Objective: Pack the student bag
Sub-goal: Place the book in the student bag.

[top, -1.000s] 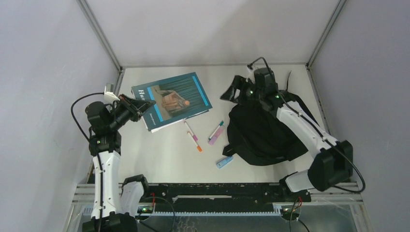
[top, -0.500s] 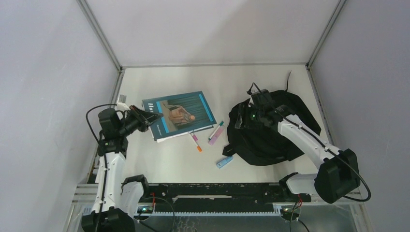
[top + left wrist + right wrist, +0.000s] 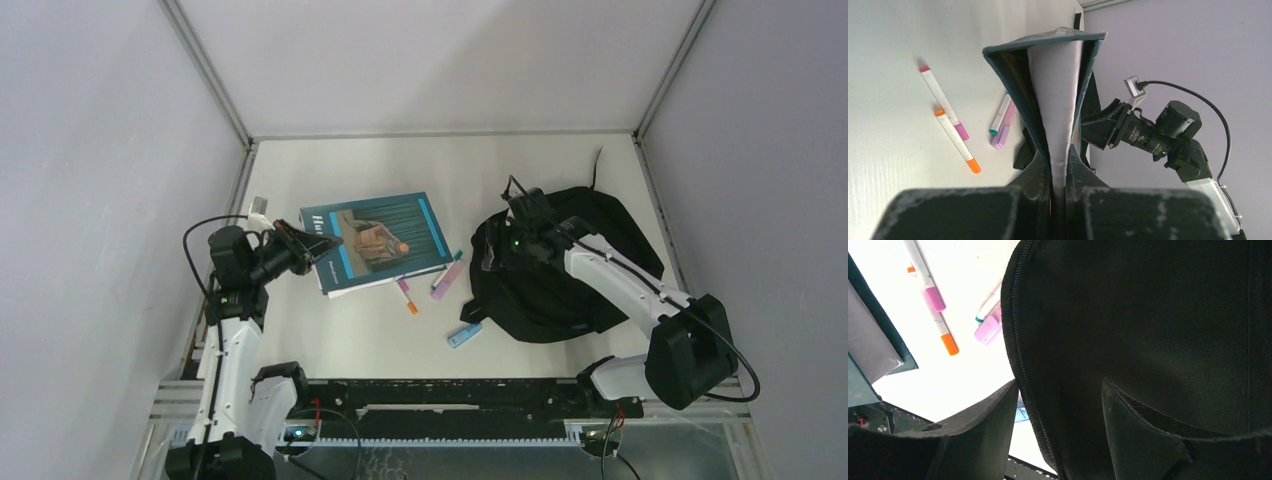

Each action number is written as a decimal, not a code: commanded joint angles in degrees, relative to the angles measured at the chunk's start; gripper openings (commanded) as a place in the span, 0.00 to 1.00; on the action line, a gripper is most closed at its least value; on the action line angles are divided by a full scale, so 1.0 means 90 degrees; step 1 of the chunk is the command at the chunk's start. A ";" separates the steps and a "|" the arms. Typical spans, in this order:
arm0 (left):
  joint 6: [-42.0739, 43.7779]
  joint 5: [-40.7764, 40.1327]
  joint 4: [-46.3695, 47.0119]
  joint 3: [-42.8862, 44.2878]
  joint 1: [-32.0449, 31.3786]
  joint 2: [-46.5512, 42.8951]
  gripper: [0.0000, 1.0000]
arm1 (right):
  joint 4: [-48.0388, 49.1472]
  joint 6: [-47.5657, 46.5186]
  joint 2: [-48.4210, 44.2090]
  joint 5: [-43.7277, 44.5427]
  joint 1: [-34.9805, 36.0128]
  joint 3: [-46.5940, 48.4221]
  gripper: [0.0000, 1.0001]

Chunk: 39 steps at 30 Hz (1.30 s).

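Observation:
The black student bag (image 3: pixel 565 270) lies at the right of the table and fills the right wrist view (image 3: pixel 1148 315). My right gripper (image 3: pixel 497 255) is open at the bag's left edge; in the right wrist view (image 3: pixel 1058 410) the zip edge runs between its spread fingers (image 3: pixel 983 430). My left gripper (image 3: pixel 303 246) is shut on the left edge of a teal book (image 3: pixel 378 240). In the left wrist view (image 3: pixel 1058 170) the book (image 3: pixel 1055 95) is clamped, its covers fanning apart.
A pink-and-orange marker pair (image 3: pixel 407 296) lies at the book's front edge and a purple and teal marker pair (image 3: pixel 447 275) lies between book and bag, also in the left wrist view (image 3: pixel 950 125). A small blue item (image 3: pixel 464 335) lies near the bag's front. Walls close in left and right.
My left gripper has pulled the book right and nearer, over the markers' ends. My right gripper has moved from behind the bag down to its left edge.

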 commanded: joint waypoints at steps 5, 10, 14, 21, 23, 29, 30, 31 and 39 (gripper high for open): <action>-0.0161 0.0073 0.0465 -0.0168 -0.0170 -0.0061 0.00 | 0.0137 -0.0047 -0.0048 0.0459 0.0123 0.0025 0.47; -0.0300 -0.0028 0.0518 -0.0171 -0.0335 -0.0068 0.00 | 0.0027 0.0033 -0.0376 0.0666 0.0038 0.0039 0.01; -0.0647 -0.0259 0.0735 -0.0174 -0.0749 -0.0089 0.00 | -0.0159 0.0249 -0.1233 0.0987 -0.0289 0.0112 0.00; -0.1627 -0.1169 0.1760 -0.0261 -0.2074 0.0083 0.00 | -0.0250 0.0529 -0.2304 0.1080 -0.0638 0.0321 0.00; -0.1990 -0.1410 0.2348 -0.0390 -0.2450 0.0324 0.00 | -0.0261 0.0613 -0.2415 0.1167 -0.0634 0.0418 0.00; -0.2629 -0.2588 0.3179 -0.0332 -0.3615 0.1270 0.00 | -0.0152 0.0789 -0.2565 0.1446 -0.0696 0.0592 0.00; -0.2677 -0.2828 0.3196 -0.0249 -0.3807 0.1430 0.00 | -0.0127 0.0818 -0.2575 0.1465 -0.0719 0.0606 0.00; -0.2715 -0.3029 0.3207 -0.0153 -0.3994 0.1633 0.00 | -0.0107 0.0834 -0.2579 0.1462 -0.0739 0.0628 0.00; -0.3127 -0.3576 0.3762 0.0747 -0.5173 0.3650 0.00 | -0.0018 0.0837 -0.2573 0.1252 -0.0847 0.0951 0.00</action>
